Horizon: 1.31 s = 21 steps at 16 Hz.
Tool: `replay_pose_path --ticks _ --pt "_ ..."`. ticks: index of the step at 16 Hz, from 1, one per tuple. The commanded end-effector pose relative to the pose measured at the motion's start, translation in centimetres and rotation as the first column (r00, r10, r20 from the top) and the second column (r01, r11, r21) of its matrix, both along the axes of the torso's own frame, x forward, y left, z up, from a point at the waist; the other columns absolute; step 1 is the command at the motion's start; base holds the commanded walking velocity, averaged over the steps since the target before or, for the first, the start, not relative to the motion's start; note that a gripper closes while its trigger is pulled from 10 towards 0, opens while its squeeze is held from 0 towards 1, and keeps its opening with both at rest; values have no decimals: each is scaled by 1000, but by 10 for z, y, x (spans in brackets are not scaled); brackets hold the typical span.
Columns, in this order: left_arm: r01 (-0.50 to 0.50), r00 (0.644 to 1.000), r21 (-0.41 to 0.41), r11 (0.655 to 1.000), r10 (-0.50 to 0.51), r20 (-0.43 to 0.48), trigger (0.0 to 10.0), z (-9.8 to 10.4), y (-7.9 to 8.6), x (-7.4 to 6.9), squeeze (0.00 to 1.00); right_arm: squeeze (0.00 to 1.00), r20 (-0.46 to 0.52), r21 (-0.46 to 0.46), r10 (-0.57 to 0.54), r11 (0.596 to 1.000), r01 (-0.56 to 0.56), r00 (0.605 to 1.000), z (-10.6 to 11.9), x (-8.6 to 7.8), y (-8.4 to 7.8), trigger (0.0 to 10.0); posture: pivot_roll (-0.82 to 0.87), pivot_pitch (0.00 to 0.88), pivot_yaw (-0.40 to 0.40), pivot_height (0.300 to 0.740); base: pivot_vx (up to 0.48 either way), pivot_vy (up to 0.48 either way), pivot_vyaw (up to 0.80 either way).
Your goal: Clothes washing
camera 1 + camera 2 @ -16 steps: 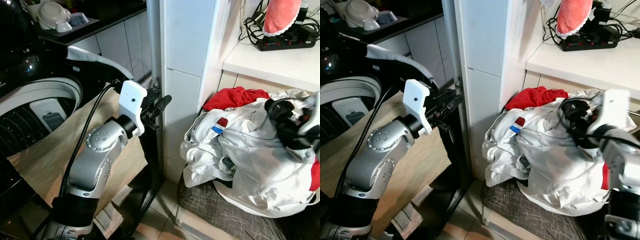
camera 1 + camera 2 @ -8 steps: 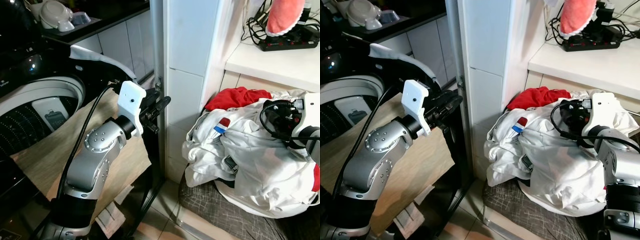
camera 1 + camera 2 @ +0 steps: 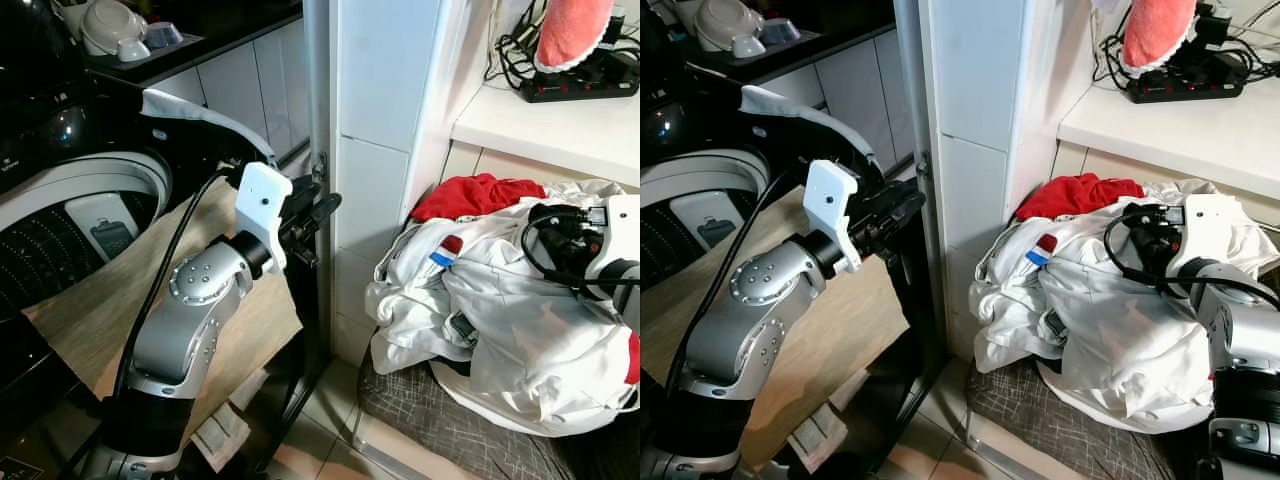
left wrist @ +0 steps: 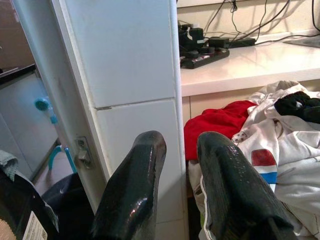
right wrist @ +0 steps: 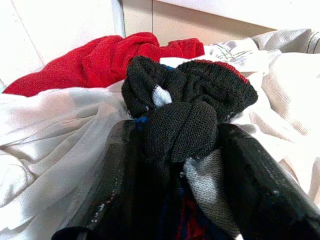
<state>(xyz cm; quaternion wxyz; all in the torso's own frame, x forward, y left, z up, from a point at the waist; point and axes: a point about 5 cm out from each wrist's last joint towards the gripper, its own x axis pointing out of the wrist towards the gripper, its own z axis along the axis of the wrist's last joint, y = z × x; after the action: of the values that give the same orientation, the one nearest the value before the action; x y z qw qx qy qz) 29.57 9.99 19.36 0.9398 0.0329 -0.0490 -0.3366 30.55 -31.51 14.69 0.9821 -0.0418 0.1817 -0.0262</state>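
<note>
R gripper [image 5: 172,150] moved down, gripping sock [image 5: 180,107]

Your left arm [image 3: 185,330] is chunky brushed silver, with a round elbow joint dotted with small screws and a black collar at the base. A white boxy wrist camera [image 3: 262,208] with one tiny dark hole sits on a black cuff, and a thick black cable [image 3: 165,270] loops up along the arm. The left gripper [image 4: 172,200] has two glossy black rounded fingers. Your right arm [image 3: 1240,340] matches: silver shell, white wrist block, looped black cable.
</note>
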Motion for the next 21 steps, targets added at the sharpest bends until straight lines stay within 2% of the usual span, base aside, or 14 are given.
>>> replay_pose_path --ticks 1,5,6,7,8,9,12,15,16,18,19,20,21 --pt "-2 1000 14 1000 2 1 10000 0 2 0 0 0 -5 -5 1 1000 -1 1000 -1 0 0 0 -37 0 58 740 0 0 0" --pt "-47 999 -39 998 46 -19 10000 1 4 3 0 0 12 5 -4 1000 4 1000 0 -1 -1 0 -47 0 63 740 0 0 0" --pt "-99 995 17 995 98 20 10000 0 7 6 0 0 19 6 -9 1000 9 1000 0 -2 -1 0 -48 0 65 740 0 0 0" --pt "-103 994 46 994 101 41 10000 -2 7 7 0 0 28 12 -14 1000 14 999 1 -4 0 0 -50 0 71 740 0 0 0" --pt "-84 995 6 996 84 52 10000 0 5 6 0 0 35 13 -18 1000 18 999 2 -6 0 0 -51 0 72 740 0 0 0" --pt "-113 992 -22 993 114 61 10000 2 5 8 0 0 42 18 -21 1000 20 999 3 -7 0 0 -51 0 72 740 0 0 0" --pt "-110 992 -59 992 113 52 10000 6 6 9 0 0 146 9 3 1000 -4 989 27 -12 5 0 -49 0 68 740 0 0 0" --pt "-92 995 -98 991 96 37 10000 7 6 9 0 0 193 -1 12 1000 -12 981 40 -15 11 0 -50 0 70 740 0 0 0" --pt "-79 995 -141 987 86 42 10000 12 4 9 0 0 267 5 45 999 -48 963 52 -15 18 0 -48 0 68 740 0 0 0" --pt "-84 995 -175 981 91 34 10000 17 2 12 0 0 370 49 97 991 -124 924 68 -17 31 0 -46 0 65 740 0 0 0" --pt "22 998 -307 951 -38 -47 10000 27 -12 13 1000 0 529 180 325 860 -478 784 88 -29 81 0 -52 0 71 740 0 0 0" --pt "63 994 -362 930 -91 -59 10000 33 -18 12 1000 0 555 208 393 788 -580 733 89 -35 98 0 -54 0 73 740 0 0 0" --pt "85 992 -390 917 -116 -57 10000 36 -21 11 1000 0 553 208 413 772 -600 723 88 -36 103 0 -55 0 73 740 0 0 0"
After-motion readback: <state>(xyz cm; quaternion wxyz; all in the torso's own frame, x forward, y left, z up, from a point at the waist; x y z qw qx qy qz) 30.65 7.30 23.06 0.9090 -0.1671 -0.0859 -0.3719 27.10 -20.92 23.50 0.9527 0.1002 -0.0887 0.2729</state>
